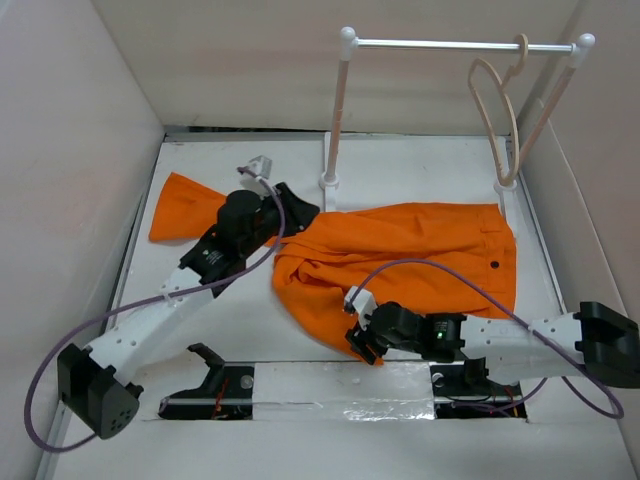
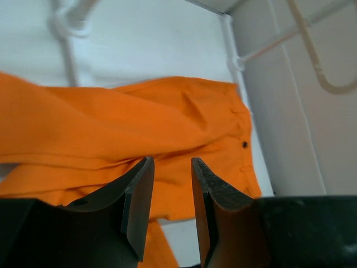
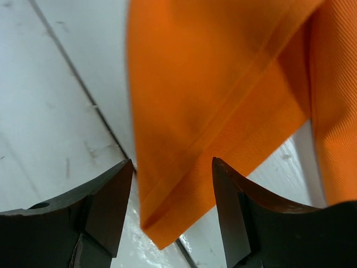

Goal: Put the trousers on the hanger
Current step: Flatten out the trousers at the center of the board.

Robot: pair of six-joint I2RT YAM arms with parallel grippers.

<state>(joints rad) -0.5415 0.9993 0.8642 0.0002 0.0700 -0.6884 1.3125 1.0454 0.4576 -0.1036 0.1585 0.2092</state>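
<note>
Bright orange fabric trousers [image 1: 420,250] lie crumpled across the white counter [image 1: 260,325]. The waist, with its small dark button [image 1: 495,264], points right, and one leg trails off to the far left. The thin beige clothes hanger [image 1: 497,110] hangs by its hook from the metal rod of the white rack [image 1: 450,44] at the back right, well apart from the garment.

The left end effector [image 1: 300,213] hovers over the middle of the trousers. In the left wrist view its fingers [image 2: 139,195] stand a narrow gap apart with nothing between them.

The right end effector [image 1: 358,342] sits at the near hem. In the right wrist view its fingers [image 3: 109,206] are spread wide, a folded corner of orange cloth [image 3: 223,111] showing between them, unpinched.
</note>
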